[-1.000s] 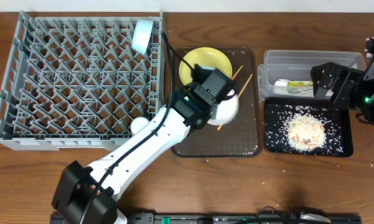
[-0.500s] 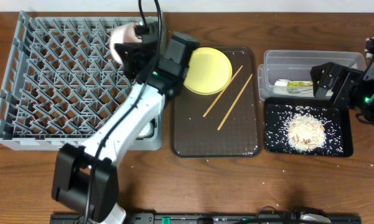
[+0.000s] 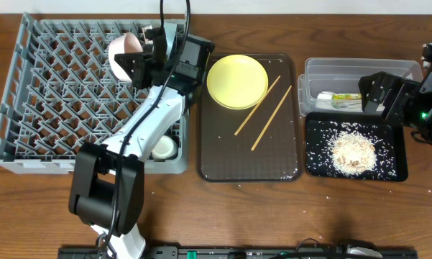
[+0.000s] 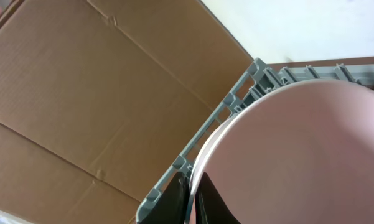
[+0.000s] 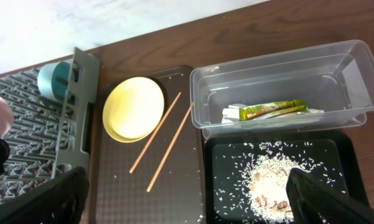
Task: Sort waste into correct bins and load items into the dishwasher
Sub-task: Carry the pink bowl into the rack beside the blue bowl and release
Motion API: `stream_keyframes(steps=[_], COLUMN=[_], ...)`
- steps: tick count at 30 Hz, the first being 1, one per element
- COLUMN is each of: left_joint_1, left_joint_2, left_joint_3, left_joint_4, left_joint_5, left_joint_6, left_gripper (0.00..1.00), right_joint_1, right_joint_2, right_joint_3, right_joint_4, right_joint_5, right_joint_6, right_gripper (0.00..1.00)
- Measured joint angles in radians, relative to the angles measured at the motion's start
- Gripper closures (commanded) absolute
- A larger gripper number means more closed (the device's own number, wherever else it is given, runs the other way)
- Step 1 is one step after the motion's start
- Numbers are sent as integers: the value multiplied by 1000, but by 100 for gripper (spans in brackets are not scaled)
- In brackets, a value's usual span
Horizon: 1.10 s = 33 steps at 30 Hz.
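Waste looks sorted, dishes about half loaded. The napkin [image 5: 233, 113] and wrapper [image 5: 275, 109] lie in the clear tub [image 3: 388, 68], rice scraps [image 3: 352, 151] in the black tray [image 3: 316, 162]. In the dish rack [image 3: 50, 93], a small white cup [image 3: 162, 147] sits at five o'clock and a light blue bowl [image 5: 53, 79] near one o'clock. The left gripper [image 4: 191, 198], pinched on the rim, holds the white bowl [image 3: 123, 52], tipped on edge and pink-tinged, over the rack's twelve o'clock side. The yellow plate [image 3: 236, 80] and chopsticks [image 3: 257, 106] wait on the brown tray [image 3: 273, 162]. The right gripper [image 3: 379, 92] hangs wide open and empty.

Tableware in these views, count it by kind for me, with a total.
Bowls: 2, white bowl, light blue bowl
Plates: 1, round yellow plate
Cups: 1, small white cup
Chopsticks: 2, thin wooden chopsticks
Total: 6
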Motion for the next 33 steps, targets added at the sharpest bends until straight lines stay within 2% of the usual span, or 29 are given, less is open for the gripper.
stream_keyframes(steps=[10,21,33], left_joint_1=[-75,-68,-18], left_joint_2=[1,2,44], left_joint_3=[-83,-128,-132], left_joint_4=[0,28,79], left_joint_5=[-3,36,71], left_joint_6=[-12,-74,-80], left_gripper=[93,93,93], right_joint_1=[0,0,0], right_joint_2=[0,0,0], right_joint_3=[0,0,0], right_joint_4=[0,0,0], right_joint_5=[0,0,0], right_joint_6=[0,0,0], right_gripper=[1,1,1])
